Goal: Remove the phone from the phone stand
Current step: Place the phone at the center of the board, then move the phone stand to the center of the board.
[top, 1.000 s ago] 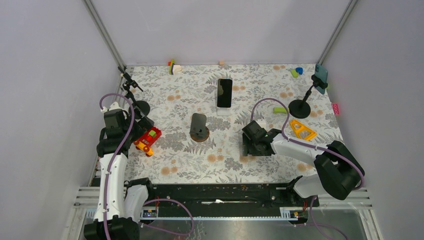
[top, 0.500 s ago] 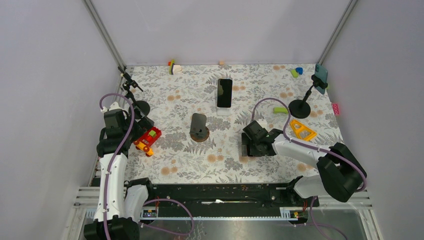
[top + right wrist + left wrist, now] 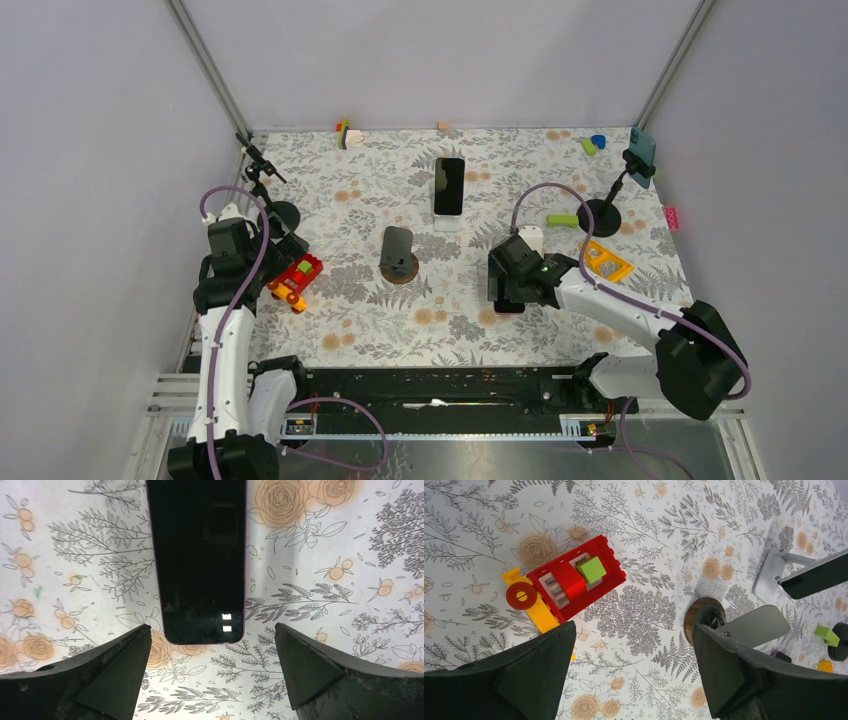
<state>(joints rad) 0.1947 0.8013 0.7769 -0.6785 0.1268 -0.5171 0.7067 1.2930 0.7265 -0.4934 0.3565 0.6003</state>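
Observation:
A black phone with a pink edge (image 3: pixel 200 560) lies flat, screen up, on the floral table; in the top view it (image 3: pixel 508 306) shows just under my right gripper. My right gripper (image 3: pixel 211 630) (image 3: pixel 505 292) is open and empty, hovering above the phone's near end with one finger to each side, not touching it. A phone stand with a round wooden base and a bare grey plate (image 3: pixel 398 252) (image 3: pixel 751 626) stands at mid-table. My left gripper (image 3: pixel 633 630) (image 3: pixel 290 250) is open and empty at the left, above the table.
A white stand holds a second black phone (image 3: pixel 449 186) further back. A black tripod holds a blue phone (image 3: pixel 641 155) at the far right. A red and yellow toy truck (image 3: pixel 294 279) (image 3: pixel 566 582) lies by my left gripper. An orange triangle (image 3: pixel 604 261) and small blocks lie at the right.
My right gripper has lifted and drawn slightly right, uncovering the phone on the table beneath it. The left arm has not moved.

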